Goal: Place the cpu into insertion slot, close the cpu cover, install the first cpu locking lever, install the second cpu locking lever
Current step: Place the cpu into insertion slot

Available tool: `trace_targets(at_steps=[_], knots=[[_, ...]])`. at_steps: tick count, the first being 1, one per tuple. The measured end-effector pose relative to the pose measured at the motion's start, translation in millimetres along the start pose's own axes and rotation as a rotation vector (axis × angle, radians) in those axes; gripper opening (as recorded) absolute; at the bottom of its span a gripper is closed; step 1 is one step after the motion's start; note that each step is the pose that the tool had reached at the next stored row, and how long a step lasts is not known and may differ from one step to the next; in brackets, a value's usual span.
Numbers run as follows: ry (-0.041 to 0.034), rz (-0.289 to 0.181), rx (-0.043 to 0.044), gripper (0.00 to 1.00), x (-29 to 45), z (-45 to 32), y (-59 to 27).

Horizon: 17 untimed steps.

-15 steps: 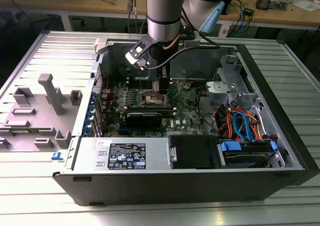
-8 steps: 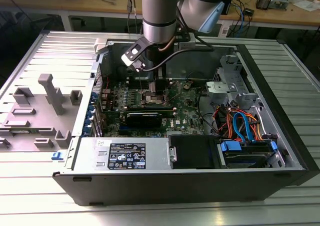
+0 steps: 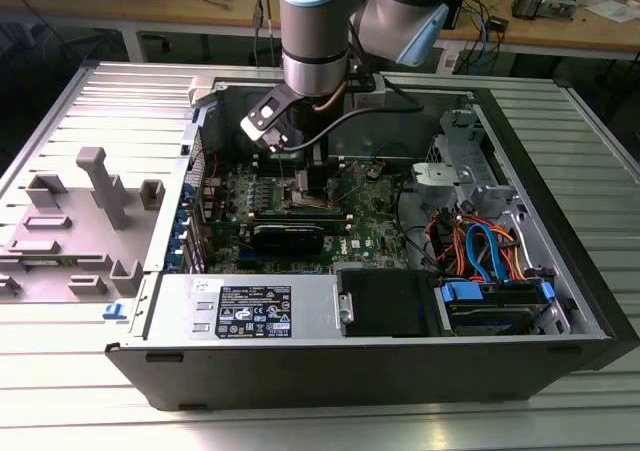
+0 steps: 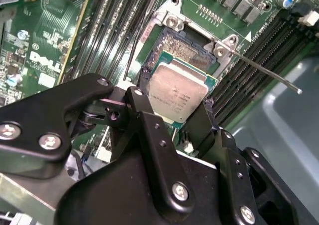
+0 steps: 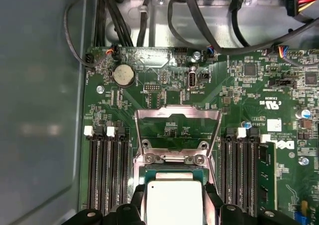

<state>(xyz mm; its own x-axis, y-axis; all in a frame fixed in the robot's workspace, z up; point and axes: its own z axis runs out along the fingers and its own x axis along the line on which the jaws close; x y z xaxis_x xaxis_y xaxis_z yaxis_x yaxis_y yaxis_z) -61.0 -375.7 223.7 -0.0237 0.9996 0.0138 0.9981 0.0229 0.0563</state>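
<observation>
The cpu [image 4: 177, 93] is clamped between the black fingers [image 4: 149, 130], which press on two opposite edges with its dull silver top facing the cameras. It hangs directly over the insertion slot [image 4: 185, 48]. In the second wrist view part of the slot's dark centre is uncovered beyond the chip's far edge. Whether the chip's underside already touches the slot cannot be told.

In the first wrist view the cpu cover [image 5: 178, 113] is swung open and lies back on the far side of the slot, away from the fingers. The green motherboard [image 5: 239, 110] shows through its square window. A thin metal locking lever [image 4: 264, 71] sticks out from one corner of the slot, raised clear of the board and not latched down. Long black memory slots [image 5: 102, 175] run along both sides of the slot, and a round coin battery [image 5: 123, 75] sits farther off on the board beyond the cover.

In the exterior view the arm [image 3: 315, 31] reaches straight down into an open computer case [image 3: 370, 371] lying on its side on a ribbed metal surface [image 3: 300, 426]. A grey plastic fixture [image 3: 95, 201] stands on the surface at the exterior view's left, just beside the case.
</observation>
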Motion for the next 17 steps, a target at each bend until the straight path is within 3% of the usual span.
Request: trace_targets(at_steps=[3, 17], knots=[[0.0000, 0.000, 0.0000, 0.55, 0.0, 3.4, -1.6], [-0.0001, 0.000, 0.0001, 0.55, 0.0, 3.6, -2.5]])
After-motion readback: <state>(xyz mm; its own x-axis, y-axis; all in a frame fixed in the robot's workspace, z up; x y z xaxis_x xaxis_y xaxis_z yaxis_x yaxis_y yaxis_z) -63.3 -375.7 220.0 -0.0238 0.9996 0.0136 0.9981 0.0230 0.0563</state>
